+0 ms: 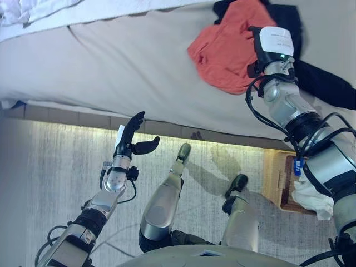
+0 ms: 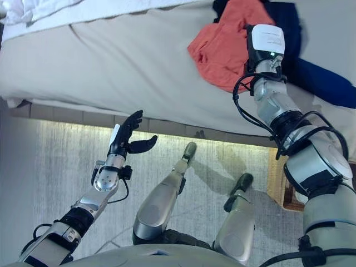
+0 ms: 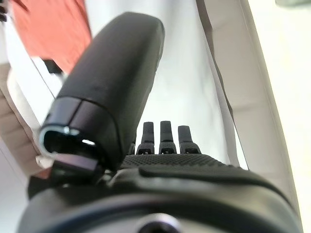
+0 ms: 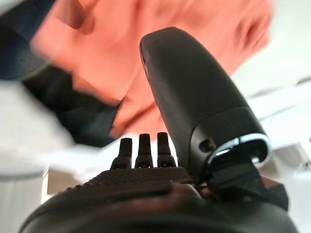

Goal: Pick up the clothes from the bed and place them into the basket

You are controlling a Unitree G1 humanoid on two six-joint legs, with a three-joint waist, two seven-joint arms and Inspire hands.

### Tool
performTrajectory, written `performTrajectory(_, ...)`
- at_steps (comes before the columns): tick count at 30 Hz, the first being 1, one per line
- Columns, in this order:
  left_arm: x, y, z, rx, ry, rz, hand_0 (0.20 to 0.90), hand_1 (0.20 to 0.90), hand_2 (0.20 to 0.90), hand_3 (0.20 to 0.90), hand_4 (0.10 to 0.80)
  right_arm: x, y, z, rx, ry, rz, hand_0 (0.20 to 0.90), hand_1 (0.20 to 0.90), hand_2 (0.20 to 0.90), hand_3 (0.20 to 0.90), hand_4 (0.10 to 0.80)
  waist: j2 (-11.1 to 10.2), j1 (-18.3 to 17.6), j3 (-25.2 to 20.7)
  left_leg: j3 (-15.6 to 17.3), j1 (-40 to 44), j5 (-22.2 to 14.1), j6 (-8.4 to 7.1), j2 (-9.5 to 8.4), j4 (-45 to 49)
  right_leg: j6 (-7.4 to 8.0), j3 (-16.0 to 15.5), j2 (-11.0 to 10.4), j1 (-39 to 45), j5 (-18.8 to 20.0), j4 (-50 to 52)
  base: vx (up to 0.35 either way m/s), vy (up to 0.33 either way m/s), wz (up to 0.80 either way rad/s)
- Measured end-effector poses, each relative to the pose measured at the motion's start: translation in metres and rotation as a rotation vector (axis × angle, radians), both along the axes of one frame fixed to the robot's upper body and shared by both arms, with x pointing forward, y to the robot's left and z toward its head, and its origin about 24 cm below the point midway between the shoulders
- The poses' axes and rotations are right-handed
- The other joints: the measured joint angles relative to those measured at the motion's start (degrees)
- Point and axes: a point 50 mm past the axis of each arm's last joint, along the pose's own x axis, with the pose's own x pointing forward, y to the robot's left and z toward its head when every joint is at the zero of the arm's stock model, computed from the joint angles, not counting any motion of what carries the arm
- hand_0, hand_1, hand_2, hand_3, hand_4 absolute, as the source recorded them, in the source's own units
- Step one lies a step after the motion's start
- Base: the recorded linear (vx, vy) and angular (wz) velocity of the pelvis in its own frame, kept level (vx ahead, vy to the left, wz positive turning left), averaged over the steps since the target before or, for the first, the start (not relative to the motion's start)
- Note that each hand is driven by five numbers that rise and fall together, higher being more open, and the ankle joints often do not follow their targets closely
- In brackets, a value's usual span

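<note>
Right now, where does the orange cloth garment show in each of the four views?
Left eye view: orange cloth garment upper right, on the bed.
Right eye view: upper right.
Left wrist view: one corner.
Right wrist view: beyond the right hand.
Shared landmark: dark navy garment beside it.

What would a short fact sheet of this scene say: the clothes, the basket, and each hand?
clothes: orange garment and dark garment lying on the bed
basket: wooden basket on the floor beside the bed, white cloth in it
right hand: open, above the orange garment, holding nothing
left hand: open, empty, over the floor
</note>
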Motion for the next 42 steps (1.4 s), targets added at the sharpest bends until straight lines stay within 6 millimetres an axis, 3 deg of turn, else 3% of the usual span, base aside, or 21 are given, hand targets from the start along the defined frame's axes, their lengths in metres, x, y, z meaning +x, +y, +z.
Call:
performTrajectory(5,0.009,0.003,0.026,0.078,-0.119,0.007,0.9,0.9,0.9,0.9,0.8,0.008,0.007,-0.008,-0.004,0.048,-0.04,0.9,0.9,0.9,0.9,0.8,-0.13,1.02,0.08,-1.3,-2.89,-0.31,0.37,-0.64,2.19,0.11,-1.11,-0.59,-1.89,-0.63,1.96,0.024,0.035,0.14)
performTrajectory(13,0.005,-0.004,0.03,0.036,-0.147,-0.028,0.9,0.9,0.9,0.9,0.8,0.014,-0.002,0.019,-0.011,0.039,-0.128,0.9,0.9,0.9,0.9,0.8,-0.13,1.06,0.07,-2.13,-7.88,-2.01,0.46,-0.34,7.23,-0.65,-0.79,-0.23,-6.61,-2.08,6.42,-0.005,0.005,0.0)
performTrajectory(17,0.002,-0.011,0.037,0.007,-0.187,-0.057,0.9,0.9,0.9,0.9,0.8,0.014,-0.011,0.018,-0.026,0.075,-0.19,0.9,0.9,0.9,0.9,0.8,-0.13,1.46,0.07,-2.23,-11.16,-2.23,0.47,-0.47,9.59,-1.25,0.06,-0.28,-10.18,-2.6,8.97,-0.005,0.002,-0.01)
performTrajectory(18,0.002,-0.012,0.039,0.002,-0.197,-0.064,0.9,0.9,0.9,0.9,0.8,0.014,-0.013,0.017,-0.025,0.09,-0.205,0.851,0.851,0.851,0.842,0.742,-0.12,1.57,0.07,-2.2,-11.59,-2.27,0.48,-0.49,10.01,-1.38,0.16,-0.32,-10.69,-2.68,9.59,0.051,-0.027,-0.01)
performTrajectory(19,0.001,-0.014,0.041,-0.004,-0.211,-0.072,0.9,0.9,0.9,0.9,0.8,0.014,-0.016,0.015,-0.03,0.109,-0.224,0.851,0.851,0.851,0.842,0.742,-0.12,1.67,0.07,-2.25,-12.02,-2.28,0.48,-0.54,10.42,-1.47,0.16,-0.39,-11.1,-2.75,9.9,0.049,-0.029,-0.01)
performTrajectory(20,0.001,-0.015,0.043,-0.01,-0.221,-0.078,0.9,0.9,0.9,0.9,0.8,0.013,-0.019,0.016,-0.035,0.126,-0.247,0.66,0.66,0.66,0.62,0.52,-0.12,1.81,0.07,-2.2,-12.57,-2.36,0.41,-0.52,10.86,-1.54,0.3,-0.39,-11.61,-2.79,10.38,0.053,-0.032,0.01)
performTrajectory(21,0.0,-0.015,0.046,-0.017,-0.231,-0.082,0.9,0.9,0.9,0.9,0.8,0.013,-0.021,0.019,-0.043,0.139,-0.268,0.58,0.58,0.58,0.527,0.427,-0.08,1.91,0.05,-2.26,-13.09,-3.3,-0.06,-0.58,11.47,-1.41,0.15,-0.68,-12.23,-3.16,11.37,0.0,0.0,0.0)
performTrajectory(22,-0.001,-0.016,0.047,-0.024,-0.236,-0.085,0.9,0.9,0.9,0.9,0.8,0.013,-0.024,0.019,-0.042,0.152,-0.289,0.394,0.394,0.394,0.31,0.21,-0.08,2.12,0.05,-2.11,-13.57,-3.32,-0.09,-0.67,12.15,-1.92,0.63,-0.63,-12.87,-3.53,11.97,0.0,0.0,0.0)
performTrajectory(23,-0.002,-0.015,0.047,-0.034,-0.235,-0.084,0.9,0.9,0.9,0.9,0.8,0.012,-0.026,0.02,-0.041,0.162,-0.304,0.3,0.3,0.3,0.2,0.1,-0.08,2.45,0.05,-2.16,-13.71,-3.34,-0.05,-0.66,12.5,-1.95,0.77,-0.62,-13.17,-3.57,12.29,-0.021,-0.002,-0.05)
performTrajectory(35,-0.013,-0.01,0.04,-0.072,-0.194,-0.081,0.9,0.9,0.9,0.9,0.8,0.009,-0.043,0.026,-0.03,0.205,-0.392,0.3,0.3,0.3,0.2,0.1,-0.08,2.56,0.04,-1.36,-16.3,-3.79,0.43,-0.62,15.1,-1.9,2.04,-0.53,-15.92,-3.7,14.54,-0.01,-0.005,-0.03)
performTrajectory(42,-0.012,-0.01,0.04,-0.07,-0.191,-0.082,0.9,0.9,0.9,0.9,0.8,0.009,-0.042,0.022,0.006,0.165,-0.366,0.3,0.3,0.3,0.2,0.1,-0.11,2.18,0.06,-0.7,-12.8,-4.58,0.56,-0.1,15.47,-1.92,2.43,0.27,-12.19,-3.66,12.89,-0.021,-0.015,-0.08)
